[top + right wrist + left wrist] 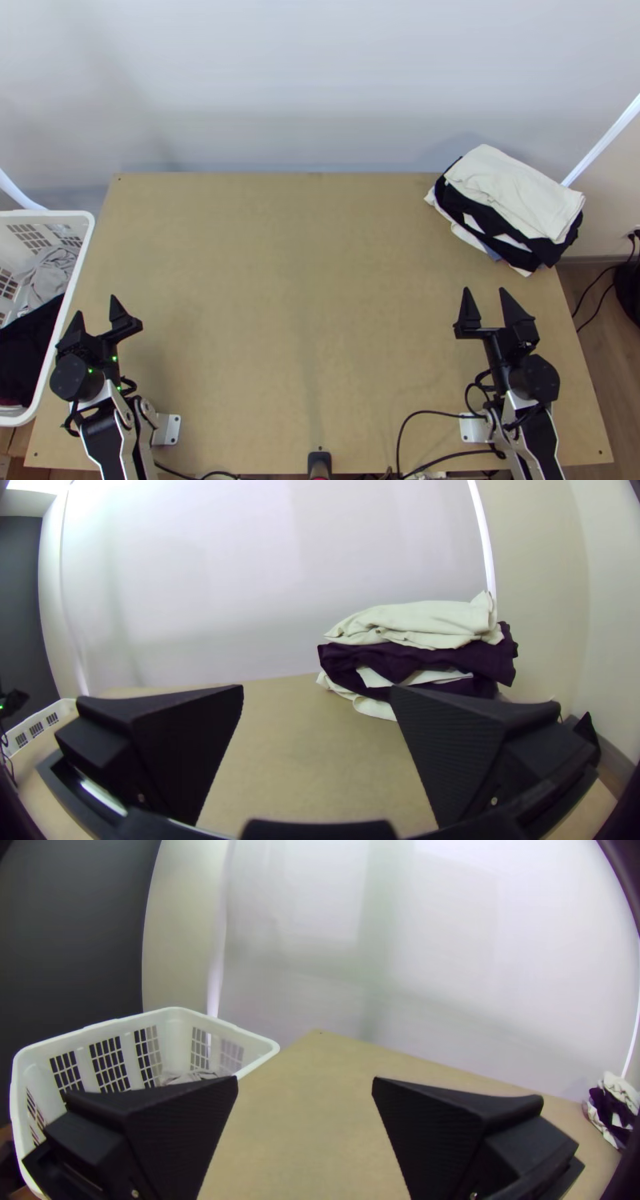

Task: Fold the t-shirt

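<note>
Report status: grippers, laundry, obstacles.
Left gripper, right gripper open, empty. Clothes piled at table's far right corner. Basket by left edge, might crowd left gripper.

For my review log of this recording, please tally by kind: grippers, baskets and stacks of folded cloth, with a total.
Grippers: 2 (left gripper, right gripper)
Baskets: 1 (white basket)
Stacks of folded cloth: 1 (cloth stack)
Total: 4
</note>
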### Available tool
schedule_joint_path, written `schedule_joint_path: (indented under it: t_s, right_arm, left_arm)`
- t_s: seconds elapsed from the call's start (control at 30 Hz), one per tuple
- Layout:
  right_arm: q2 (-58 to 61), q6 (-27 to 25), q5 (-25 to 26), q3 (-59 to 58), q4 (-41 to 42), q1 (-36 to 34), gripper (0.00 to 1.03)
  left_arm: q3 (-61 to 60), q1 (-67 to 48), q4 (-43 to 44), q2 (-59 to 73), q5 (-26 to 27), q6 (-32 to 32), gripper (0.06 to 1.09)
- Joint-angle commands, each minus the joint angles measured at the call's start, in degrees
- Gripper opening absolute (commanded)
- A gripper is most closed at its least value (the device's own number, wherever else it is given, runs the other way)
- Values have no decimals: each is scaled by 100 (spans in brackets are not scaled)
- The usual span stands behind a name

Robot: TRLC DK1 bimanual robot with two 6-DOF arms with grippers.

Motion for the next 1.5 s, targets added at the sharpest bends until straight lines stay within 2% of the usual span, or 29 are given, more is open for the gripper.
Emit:
schedule_joint_path:
  t_s: [0.0,1.47]
  right_arm:
    - [-49,77,12,-53,-88,9,99]
    - [-49,77,12,-53,-79,9,99]
  left_arm:
    - [-192,-4,-236,-36,-7,90,104]
    - [-192,-118,-236,-36,-7,90,104]
